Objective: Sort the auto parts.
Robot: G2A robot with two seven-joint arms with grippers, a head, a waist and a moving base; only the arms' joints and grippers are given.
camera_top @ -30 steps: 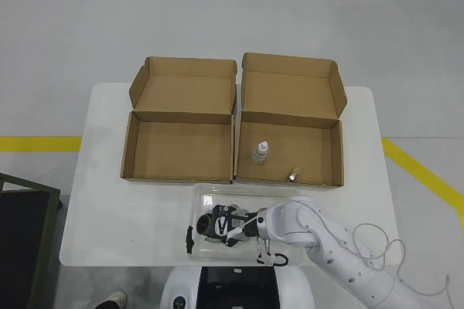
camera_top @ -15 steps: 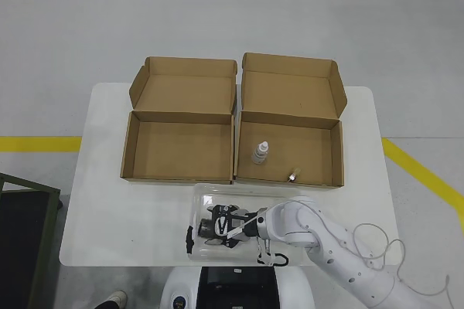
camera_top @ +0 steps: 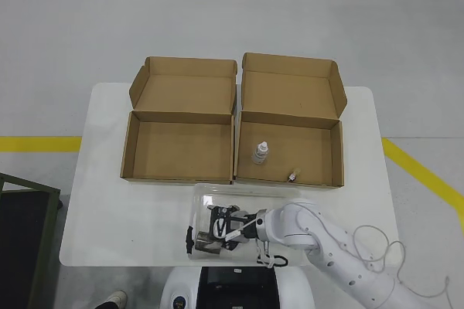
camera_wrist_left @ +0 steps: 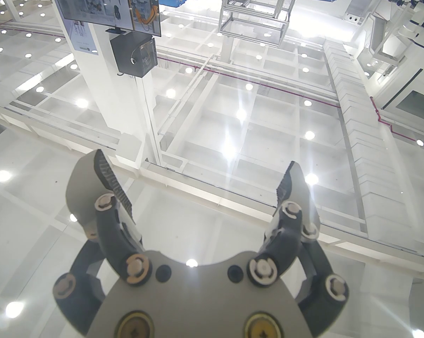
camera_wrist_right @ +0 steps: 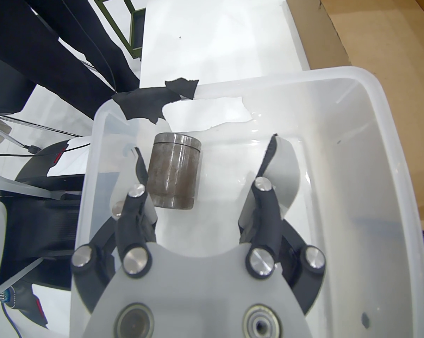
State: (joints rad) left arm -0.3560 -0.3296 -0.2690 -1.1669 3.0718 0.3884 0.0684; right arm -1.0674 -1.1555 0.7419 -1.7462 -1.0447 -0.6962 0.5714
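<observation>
On my feed the white table (camera_top: 108,201) carries an open cardboard box (camera_top: 178,151) with a second box (camera_top: 309,151) just beside it along the far side, and a clear plastic tub (camera_top: 247,197) just in front of them by the near edge.

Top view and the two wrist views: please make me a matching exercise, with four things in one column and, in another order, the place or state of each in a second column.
Column A
1. metal cylinder
2. small white bottle
3. right gripper
4. left gripper

Column B
a. open, pointing up at the ceiling
b. lying on the floor of the clear bin
c. in the right cardboard box
d. open, down inside the clear bin

Pairs: 1-b; 2-c; 3-d; 4-a
</observation>
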